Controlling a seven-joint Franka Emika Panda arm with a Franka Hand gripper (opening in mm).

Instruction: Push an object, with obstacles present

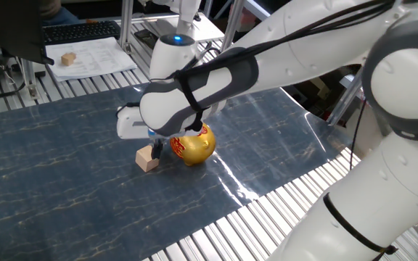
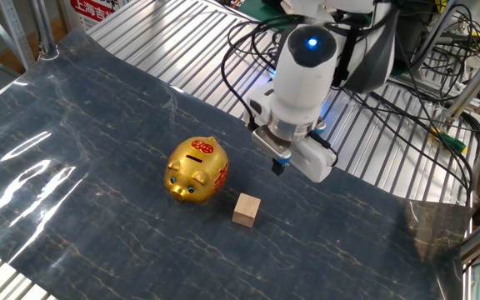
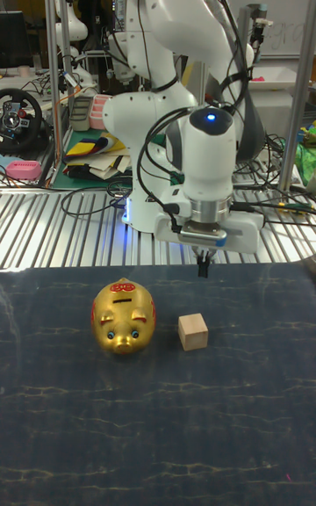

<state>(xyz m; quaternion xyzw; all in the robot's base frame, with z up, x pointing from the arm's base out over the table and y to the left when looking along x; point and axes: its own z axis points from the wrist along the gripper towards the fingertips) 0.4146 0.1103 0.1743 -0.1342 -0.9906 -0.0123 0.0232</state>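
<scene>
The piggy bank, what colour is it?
Shiny gold piggy bank with red markings; the tall fixed view shows it best.

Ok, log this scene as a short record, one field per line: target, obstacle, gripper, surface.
target: small wooden cube, resting on the mat, untouched
obstacle: golden pig money box, red markings on its side, standing beside the cube with a gap between them
gripper: gripper hangs above the mat on the robot's side of the cube, fingertips close together, nothing held; not touching cube or pig
surface: dark marbled mat over a ribbed metal table
other: a second wooden cube on white papers beyond the mat
</scene>
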